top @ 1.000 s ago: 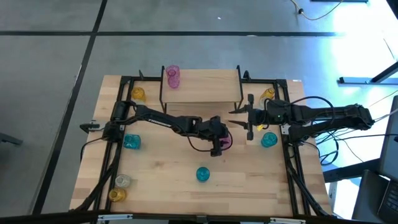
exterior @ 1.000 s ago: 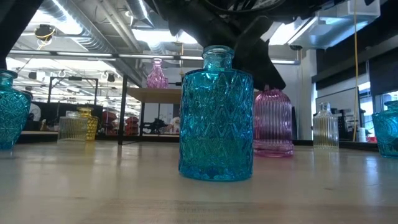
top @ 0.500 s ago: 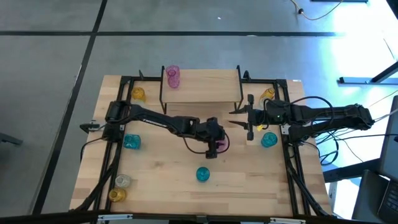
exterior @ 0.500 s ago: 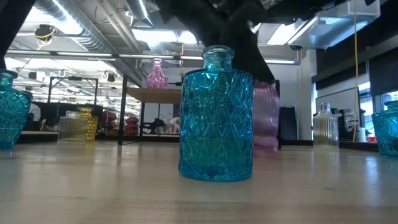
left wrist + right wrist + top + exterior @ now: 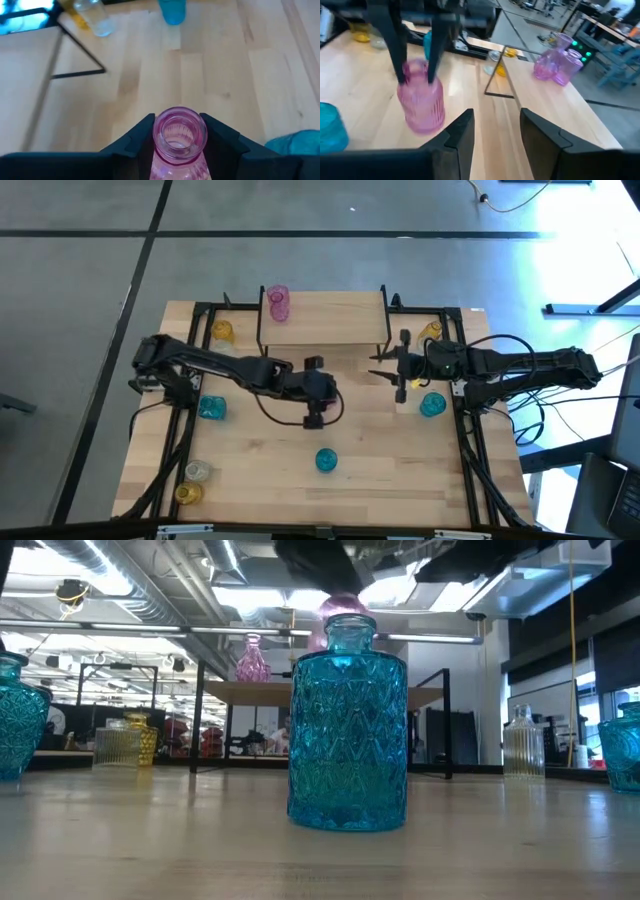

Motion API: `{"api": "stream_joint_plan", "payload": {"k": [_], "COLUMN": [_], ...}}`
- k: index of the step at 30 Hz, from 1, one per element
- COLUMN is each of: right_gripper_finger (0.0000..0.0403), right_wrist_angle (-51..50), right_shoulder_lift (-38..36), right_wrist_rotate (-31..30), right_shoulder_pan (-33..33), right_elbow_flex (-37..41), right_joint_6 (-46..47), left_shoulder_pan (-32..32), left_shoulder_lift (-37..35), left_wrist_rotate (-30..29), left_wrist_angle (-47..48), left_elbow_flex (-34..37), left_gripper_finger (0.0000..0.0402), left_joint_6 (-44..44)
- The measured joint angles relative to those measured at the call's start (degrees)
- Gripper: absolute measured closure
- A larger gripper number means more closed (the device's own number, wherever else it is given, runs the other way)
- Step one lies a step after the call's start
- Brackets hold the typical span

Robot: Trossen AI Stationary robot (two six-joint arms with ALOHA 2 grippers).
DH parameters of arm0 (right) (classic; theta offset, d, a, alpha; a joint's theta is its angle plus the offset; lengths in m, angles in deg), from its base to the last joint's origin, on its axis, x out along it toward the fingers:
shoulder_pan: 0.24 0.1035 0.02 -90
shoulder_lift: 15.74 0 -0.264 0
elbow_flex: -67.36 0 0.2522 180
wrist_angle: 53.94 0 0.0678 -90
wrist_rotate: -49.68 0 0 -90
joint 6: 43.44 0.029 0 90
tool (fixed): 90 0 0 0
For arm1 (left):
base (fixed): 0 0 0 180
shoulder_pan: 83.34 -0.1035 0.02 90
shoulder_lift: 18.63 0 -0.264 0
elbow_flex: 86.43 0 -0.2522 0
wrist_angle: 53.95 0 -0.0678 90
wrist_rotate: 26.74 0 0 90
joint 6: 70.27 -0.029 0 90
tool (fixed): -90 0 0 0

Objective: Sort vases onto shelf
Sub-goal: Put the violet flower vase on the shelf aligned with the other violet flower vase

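We see the left gripper point(image 5: 318, 402) clamped on the neck of a ribbed pink vase point(image 5: 422, 100), lifted clear of the tabletop point(image 5: 400, 470) near the middle, just in front of the shelf point(image 5: 325, 320). In the left wrist view both fingers point(image 5: 131, 143) press the sides of that pink vase's neck, mouth open toward the camera. In the low view only its top shows, up behind the mouth of the big teal vase point(image 5: 347, 730).

The right gripper point(image 5: 400, 370) hangs over the tabletop at the shelf's right front leg, fingers apart with a narrow gap, nothing between them. In its own wrist view the fingers point(image 5: 461, 131) frame bare wood.

Vases we can place:
- two pink vases stand on the shelf's back left corner
- teal one point(image 5: 326, 460) on the tabletop, front centre, below the left gripper
- teal one point(image 5: 211, 408) at the left, beside the left arm
- teal one point(image 5: 432, 405) at the right, just beside the right arm
- amber one point(image 5: 221, 331) left of the shelf
- amber one point(image 5: 431, 331) right of the shelf
- clear one point(image 5: 198, 471) and amber one point(image 5: 187, 493) close together at the front left corner
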Motion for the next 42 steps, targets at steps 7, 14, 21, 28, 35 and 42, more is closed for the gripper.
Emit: {"api": "stream_joint_plan", "payload": {"k": [7,14,21,28,35,42], "right_gripper_finger": [0.0259,0.0259,0.0259,0.0259,0.0259,0.0259], "right_wrist_angle": [-0.1,-0.5,-0.5,0.1,-0.2,-0.6], "right_shoulder_lift": [0.0,0.0,0.0,0.0,0.0,0.0], "right_wrist_rotate": [-0.3,-0.3,-0.3,-0.3,-0.3,-0.3], "right_shoulder_pan": [0.0,0.0,0.0,0.0,0.0,0.0], "right_elbow_flex": [0.0,0.0,0.0,0.0,0.0,0.0], "right_joint_6": [0.1,0.1,0.1,0.1,0.1,0.1], "left_shoulder_pan": [-0.5,-2.5,-9.2,-19.2,-25.2,-28.1], "left_shoulder_lift": [-6.5,-14.4,-25.1,-30.7,-30.8,-30.8], "left_wrist_rotate": [-4.7,-10.8,-10.8,-6.1,-3.1,-3.1], "left_wrist_angle": [5.1,7.7,7.5,6.5,2.0,1.3], "left_elbow_flex": [0.0,2.1,9.7,14.7,19.3,21.1], "left_gripper_finger": [0.0269,0.0269,0.027,0.027,0.027,0.027], "left_joint_6": [0.3,0.7,2.8,4.3,3.1,2.6]}}
